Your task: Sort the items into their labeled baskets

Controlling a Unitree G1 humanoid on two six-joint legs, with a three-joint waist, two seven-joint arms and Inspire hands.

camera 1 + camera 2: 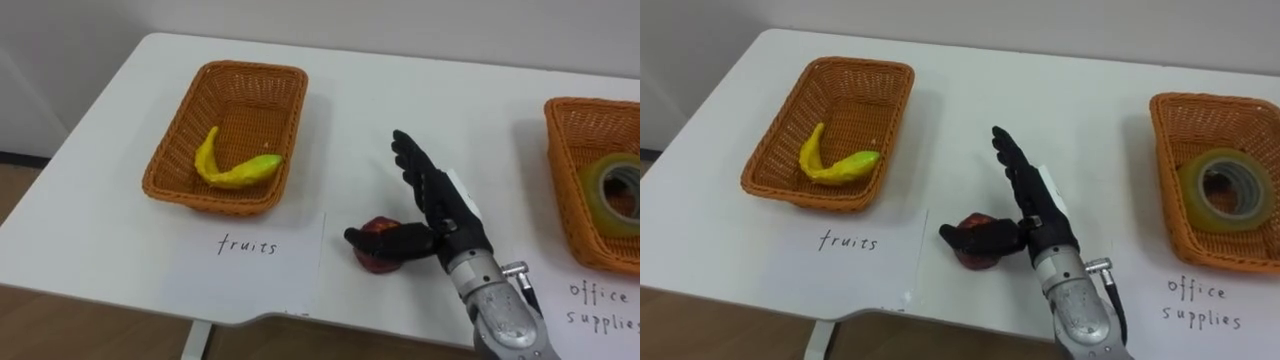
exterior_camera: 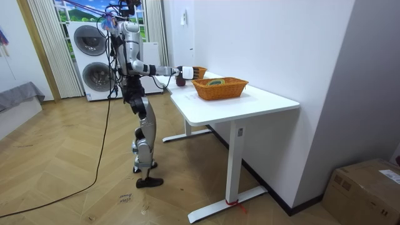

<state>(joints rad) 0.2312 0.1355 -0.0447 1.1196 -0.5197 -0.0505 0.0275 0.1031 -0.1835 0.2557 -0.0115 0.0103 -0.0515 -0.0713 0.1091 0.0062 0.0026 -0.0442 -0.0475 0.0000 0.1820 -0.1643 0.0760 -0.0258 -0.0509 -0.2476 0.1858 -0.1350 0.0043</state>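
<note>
Stands at the near edge of the white table (image 1: 400, 90). Holds the right hand (image 1: 440, 205) low over the tabletop between the two baskets, fingers straight and pointing far-left, thumb laid across a dark red fruit (image 1: 380, 263), nothing gripped. With that fruit on the table by the near edge, just right of a paper label (image 1: 245, 265). In the left basket (image 1: 255, 95), a banana (image 1: 235, 170); in the right basket (image 1: 560, 170), a tape roll (image 1: 610, 190).
</note>
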